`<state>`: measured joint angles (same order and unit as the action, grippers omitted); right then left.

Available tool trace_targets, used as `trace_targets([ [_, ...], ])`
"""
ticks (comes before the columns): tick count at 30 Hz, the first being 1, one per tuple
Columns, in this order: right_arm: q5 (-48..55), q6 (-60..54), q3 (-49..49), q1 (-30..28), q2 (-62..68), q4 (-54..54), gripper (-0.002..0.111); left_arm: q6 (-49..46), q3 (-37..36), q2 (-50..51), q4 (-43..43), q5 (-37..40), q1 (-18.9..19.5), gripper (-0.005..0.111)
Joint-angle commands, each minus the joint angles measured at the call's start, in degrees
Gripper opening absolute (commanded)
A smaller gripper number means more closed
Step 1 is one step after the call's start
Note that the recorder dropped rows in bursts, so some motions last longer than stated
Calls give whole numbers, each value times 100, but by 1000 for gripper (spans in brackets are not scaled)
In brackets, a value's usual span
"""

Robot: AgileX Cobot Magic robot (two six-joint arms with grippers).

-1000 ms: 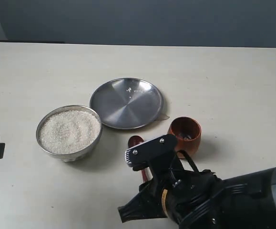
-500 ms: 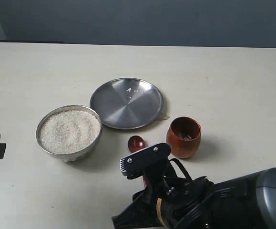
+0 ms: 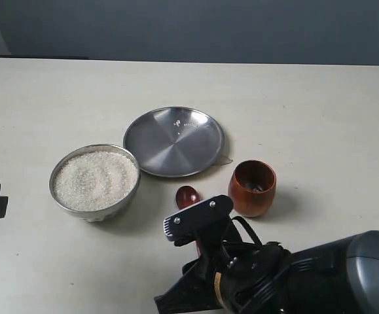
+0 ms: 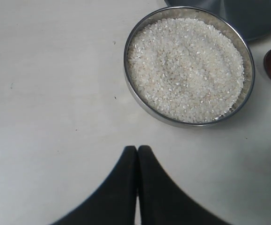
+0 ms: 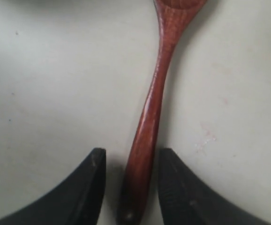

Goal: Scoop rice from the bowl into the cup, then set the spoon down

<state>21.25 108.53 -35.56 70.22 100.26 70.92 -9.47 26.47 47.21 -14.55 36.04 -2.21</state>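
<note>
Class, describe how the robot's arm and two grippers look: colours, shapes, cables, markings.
The left gripper and right gripper have matte black fingers, curved and tapering to rounded tips. The right arm is bulky, black and dark grey, with a black bracket bearing silver screws and looping black cables.

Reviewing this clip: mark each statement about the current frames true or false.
1. The bowl holds rice. True.
2. The spoon stands in the cup. False: it lies on the table, its head between bowl and cup.
3. The right end effector is open, one finger on each side of the spoon's handle. True.
4. The left end effector is open. False: its fingers are pressed together.
5. The cup stands on the plate. False: it stands on the table beside the plate.
</note>
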Motion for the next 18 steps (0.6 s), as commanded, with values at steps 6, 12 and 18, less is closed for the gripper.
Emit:
trace_targets([
  [6, -217, 24, 33, 14, 348, 94, 0, -16, 33, 4, 23, -20, -16, 0],
  [12, 430, -478, 33, 14, -304, -149, 0, -16, 33, 4, 33, -13, -16, 0],
  [18, 1112, -2259, -117, 14, -1076, -1200, -1, -16, 33, 4, 33, -13, -16, 0],
])
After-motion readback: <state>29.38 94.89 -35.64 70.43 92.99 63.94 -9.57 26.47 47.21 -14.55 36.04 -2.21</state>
